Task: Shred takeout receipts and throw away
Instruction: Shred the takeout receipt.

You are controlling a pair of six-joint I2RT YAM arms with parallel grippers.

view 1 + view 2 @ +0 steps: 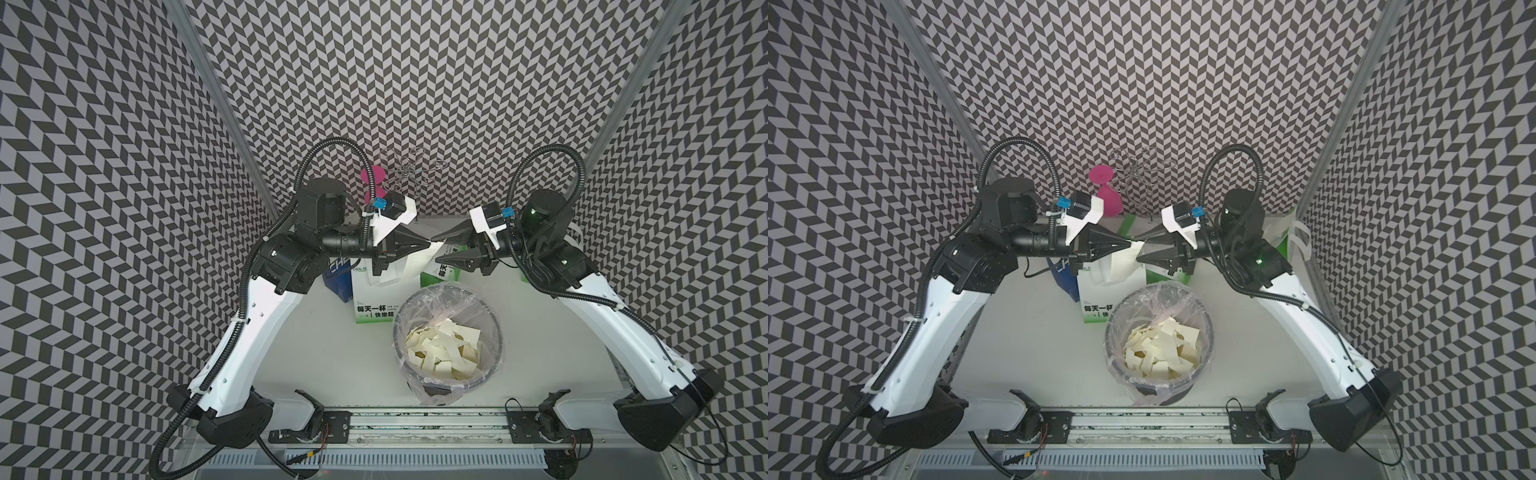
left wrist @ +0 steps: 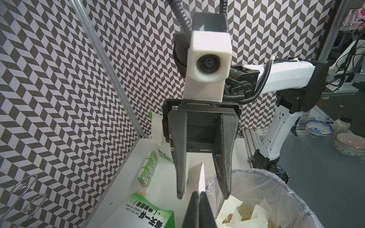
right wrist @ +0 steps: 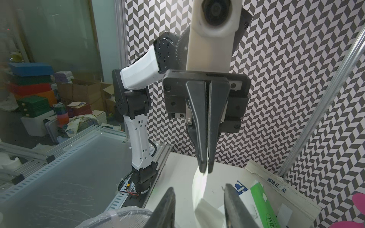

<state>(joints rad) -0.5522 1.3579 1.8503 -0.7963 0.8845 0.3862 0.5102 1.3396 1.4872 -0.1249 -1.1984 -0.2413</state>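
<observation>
A cream takeout receipt (image 1: 419, 262) (image 1: 1121, 266) hangs as a long strip above the table, behind the bin. My left gripper (image 1: 429, 242) (image 1: 1132, 242) (image 2: 199, 197) (image 3: 205, 170) is shut on its top edge. My right gripper (image 1: 435, 249) (image 1: 1138, 250) (image 3: 199, 207) faces it tip to tip and is open. Its two fingers (image 2: 180, 167) stand on either side of the receipt (image 2: 201, 177) without touching it. Below the left fingertips, the receipt (image 3: 199, 189) curls downward. Several torn cream scraps (image 1: 442, 345) (image 1: 1158, 345) lie in the lined bin (image 1: 398, 332).
Green-and-white paper bags (image 1: 370, 307) (image 1: 440, 274) and a blue bag (image 1: 338, 282) stand behind the bin. A pink object (image 1: 372, 174) and a wire stand (image 1: 409, 170) sit at the back wall. Small green cartons (image 2: 147, 167) lie by the back wall.
</observation>
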